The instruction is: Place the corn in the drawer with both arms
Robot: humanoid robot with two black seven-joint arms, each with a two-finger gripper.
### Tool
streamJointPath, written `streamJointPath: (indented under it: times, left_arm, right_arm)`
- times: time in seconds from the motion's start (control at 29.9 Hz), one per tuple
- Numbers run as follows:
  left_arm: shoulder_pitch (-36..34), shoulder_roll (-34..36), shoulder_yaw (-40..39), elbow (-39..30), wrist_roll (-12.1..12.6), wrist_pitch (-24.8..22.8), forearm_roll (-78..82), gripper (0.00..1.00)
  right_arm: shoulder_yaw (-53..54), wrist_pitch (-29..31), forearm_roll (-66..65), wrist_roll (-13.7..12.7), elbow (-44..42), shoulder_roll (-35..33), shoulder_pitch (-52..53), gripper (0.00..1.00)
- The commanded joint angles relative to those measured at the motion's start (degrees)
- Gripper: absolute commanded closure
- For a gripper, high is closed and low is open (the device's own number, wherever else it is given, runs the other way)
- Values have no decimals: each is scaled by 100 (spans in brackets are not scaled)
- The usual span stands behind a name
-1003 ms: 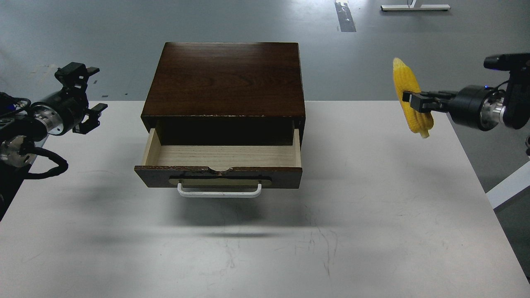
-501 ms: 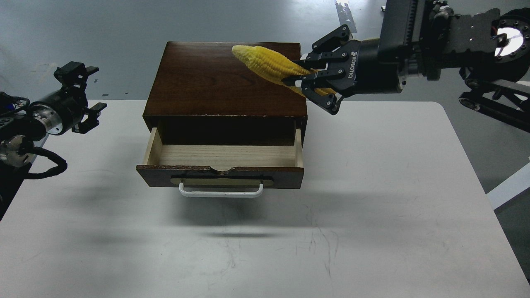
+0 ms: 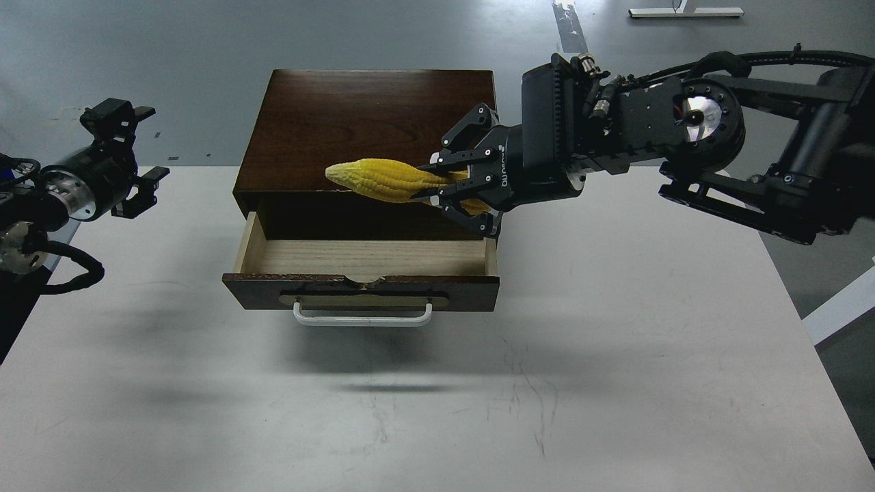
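The yellow corn point(image 3: 383, 180) lies nearly level in the air, tapered end to the left, above the back of the open drawer point(image 3: 362, 258). My right gripper point(image 3: 435, 182) is shut on the corn's thick right end, reaching in from the right. The drawer is pulled out of the dark brown box point(image 3: 369, 130); its pale wood inside holds nothing, and its white handle point(image 3: 362, 316) faces me. My left gripper point(image 3: 130, 154) hangs at the far left above the table's back corner, well apart from the drawer, with its fingers spread and nothing in them.
The box stands at the back middle of a white table point(image 3: 478, 383). A grey floor lies beyond, with a white bar point(image 3: 685, 12) at the top right. Another white surface edge point(image 3: 841, 307) shows at the right.
My right arm has swung the corn from the far right over the box and to above the drawer's back. The left arm has barely shifted.
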Motion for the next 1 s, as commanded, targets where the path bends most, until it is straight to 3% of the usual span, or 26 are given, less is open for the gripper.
streamJointPath:
  times: [0.0,0.1,0.23,0.4,0.6,0.97]
  left_arm:
    - [2,50,1,6,0,-15,0,1]
    - [2,59,1,6,0,-24,8,1]
    - [2,59,1,-3,0,-24,8,1]
    - [2,50,-8,-3,0,-24,0,1]
    - [2,59,1,-3,-157,-24,0,1]
    - [20,173,1,-3,-193,-32,0,1]
  right_arm:
    - [-50,0,8,0,-97,49,-114,79]
    - [-42,0,26,0,-106,67,-228,67]
    - [-15,-44,70,0,-132,85,-430,42]
    - [-6,-70,70,0,-159,85,-501,29]
    - [-6,-429,79,0,-518,242,-667,23]
    - [178,-791,184,0,-932,691,-729,15]
